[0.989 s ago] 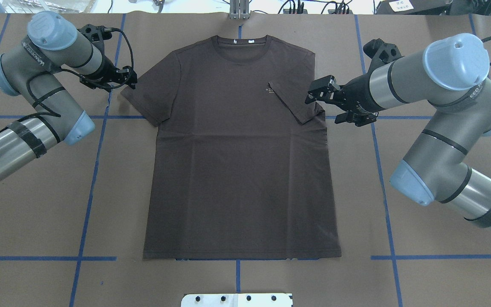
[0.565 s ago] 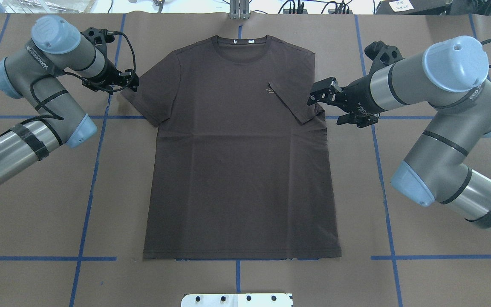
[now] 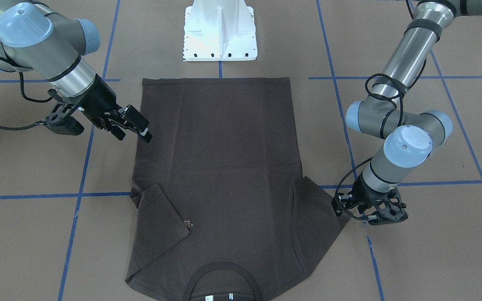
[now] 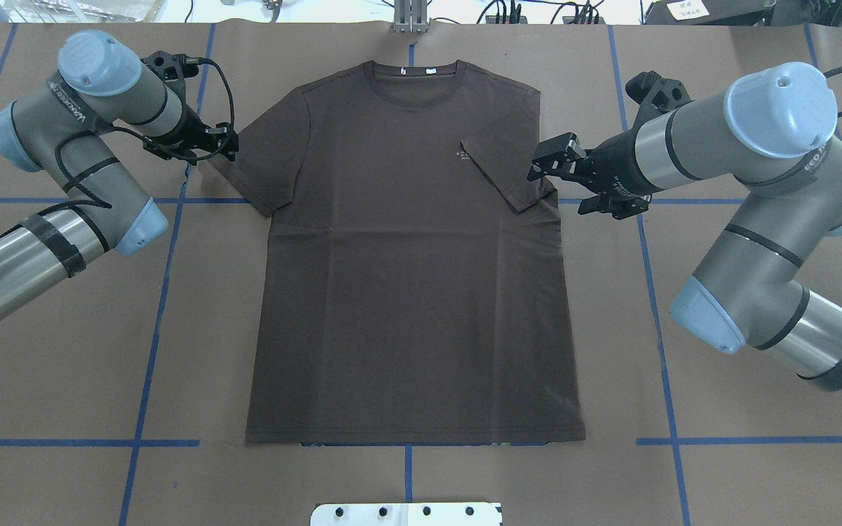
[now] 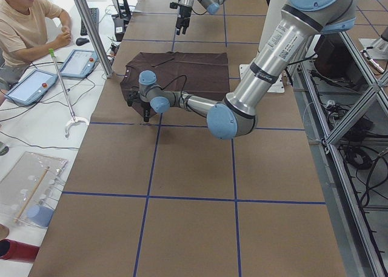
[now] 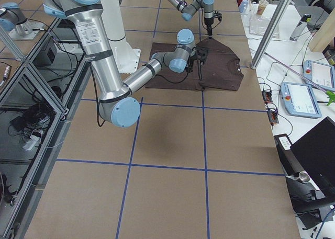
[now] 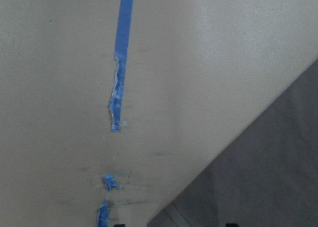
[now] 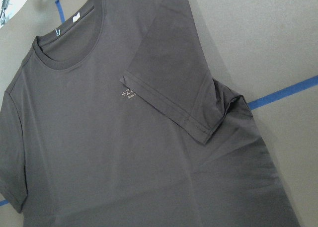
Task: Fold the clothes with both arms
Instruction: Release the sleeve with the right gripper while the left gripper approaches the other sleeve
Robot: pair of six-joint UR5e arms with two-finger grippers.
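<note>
Beside spread T-shirt (image 4: pixel 406 292) sleeve, left gripper (image 4: pixel 225 145); right gripper (image 4: pixel 558 188) by folded-in sleeve edge.

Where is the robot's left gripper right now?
In the overhead view the left gripper is at the upper left, right beside the outer edge of the T-shirt's unfolded sleeve and close to a blue tape line.

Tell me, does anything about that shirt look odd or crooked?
One sleeve of the T-shirt is folded inward over the chest, up to the logo; the other sleeve lies spread flat.
</note>
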